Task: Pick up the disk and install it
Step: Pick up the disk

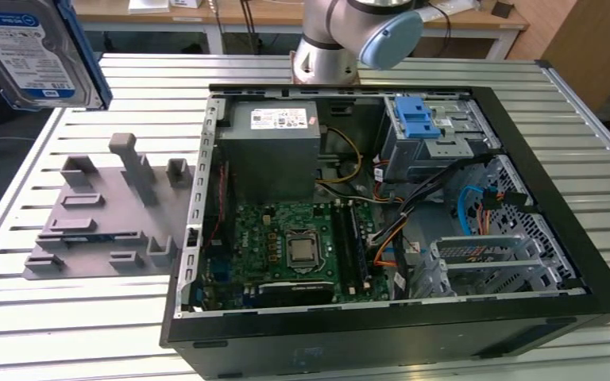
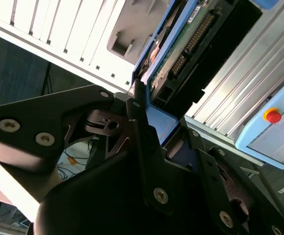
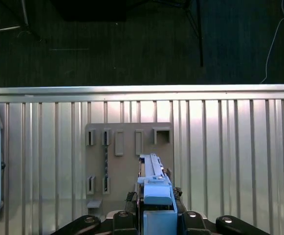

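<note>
One gripper (image 3: 157, 220) is closed on the disk (image 1: 32, 51), gripping it at its blue side rails. It holds the disk high above the grey fixture (image 1: 83, 246), beside the open computer case (image 1: 390, 333). The disk looks rigid, fairly heavy and smooth-sided. Its exposed circuit board looks fragile, so the rails seem the safest hold.

On ribbed metal counter (image 1: 72, 317), open black computer case (image 1: 390, 337); at exterior view's left, grey plastic fixture plate (image 1: 93, 226); above it, silver rectangular disk (image 1: 29, 48).

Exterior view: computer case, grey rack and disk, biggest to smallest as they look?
1. computer case
2. grey rack
3. disk, though it is close to the camera and cut off by the picture's edge, so its place is unsure.
</note>
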Robot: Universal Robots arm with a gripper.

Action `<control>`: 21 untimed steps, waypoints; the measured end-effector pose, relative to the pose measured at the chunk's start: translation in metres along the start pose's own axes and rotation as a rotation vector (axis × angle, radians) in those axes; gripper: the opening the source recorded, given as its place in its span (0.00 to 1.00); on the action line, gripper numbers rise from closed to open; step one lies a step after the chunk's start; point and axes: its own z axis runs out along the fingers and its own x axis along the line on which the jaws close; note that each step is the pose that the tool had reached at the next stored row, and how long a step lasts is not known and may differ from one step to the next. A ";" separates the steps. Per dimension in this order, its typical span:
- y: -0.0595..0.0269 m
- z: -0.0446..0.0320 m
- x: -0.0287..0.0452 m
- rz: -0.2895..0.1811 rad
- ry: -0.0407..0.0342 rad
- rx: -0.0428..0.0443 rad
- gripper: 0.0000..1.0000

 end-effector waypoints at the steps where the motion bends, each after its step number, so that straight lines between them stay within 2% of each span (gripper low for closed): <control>1: -0.0028 0.0000 0.0004 0.000 -0.0001 -0.0013 0.36; 11: -0.0342 -0.0009 0.0022 0.000 0.0005 -0.0180 0.36; 17: -0.0600 -0.0015 0.0016 0.000 0.0005 -0.0210 0.36; 21: -0.0740 -0.0019 0.0012 0.000 0.0006 -0.0218 0.36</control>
